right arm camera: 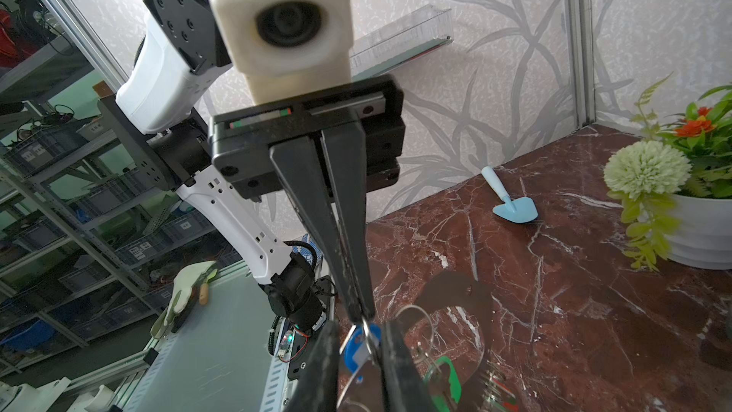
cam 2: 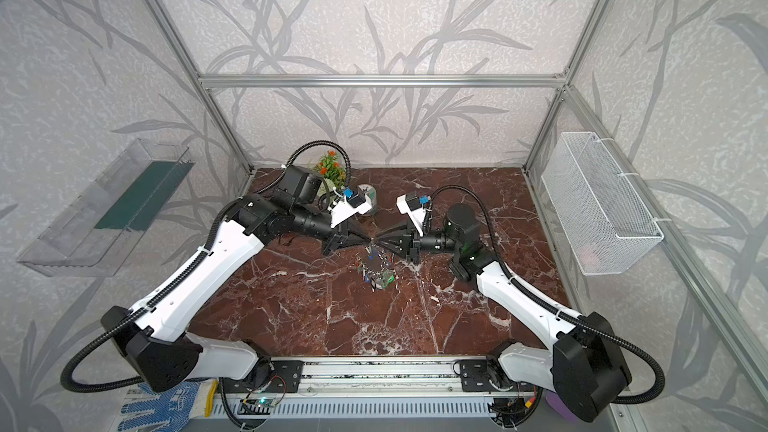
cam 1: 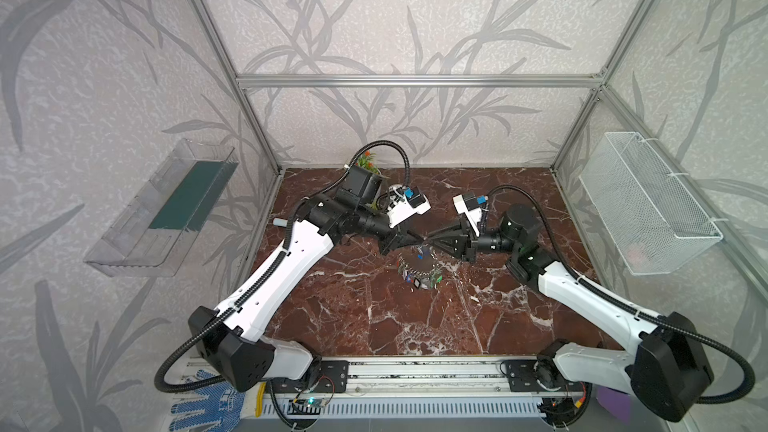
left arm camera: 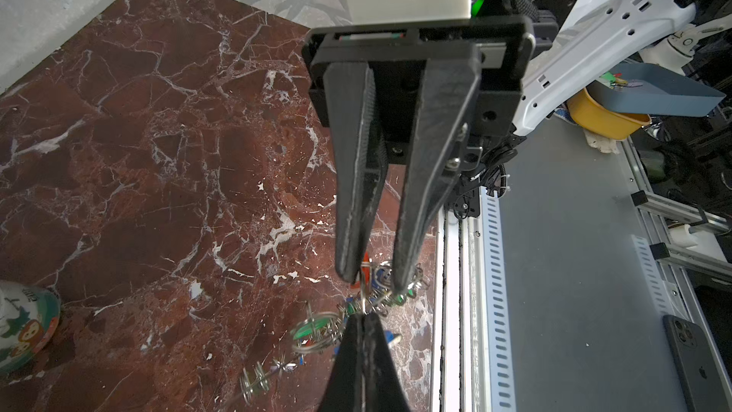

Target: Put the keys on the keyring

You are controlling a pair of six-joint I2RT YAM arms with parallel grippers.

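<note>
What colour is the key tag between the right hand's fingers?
Blue key tag with a white label; clearest in the right wrist view.

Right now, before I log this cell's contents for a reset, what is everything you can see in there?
table: one, red-brown marble, cell floor
keyring: one, grey, mid-table below the pincers
keys: several, too bunched to count, blue, green, red, at the keyring
blue key: one, between the right pincer's jaws
flower pot: one, white, green and orange blooms, back left
trowel: one, light blue, on the table near the flower pot
jar: one, painted white and green, back centre
shelf: one, clear, left wall
basket: one, white mesh, right wall
glove: at least one, blue-dotted, front left off the table
phone: one, dark, grey bench
left pincer: shut on the blue key's ring
right pincer: open around the blue key
</note>
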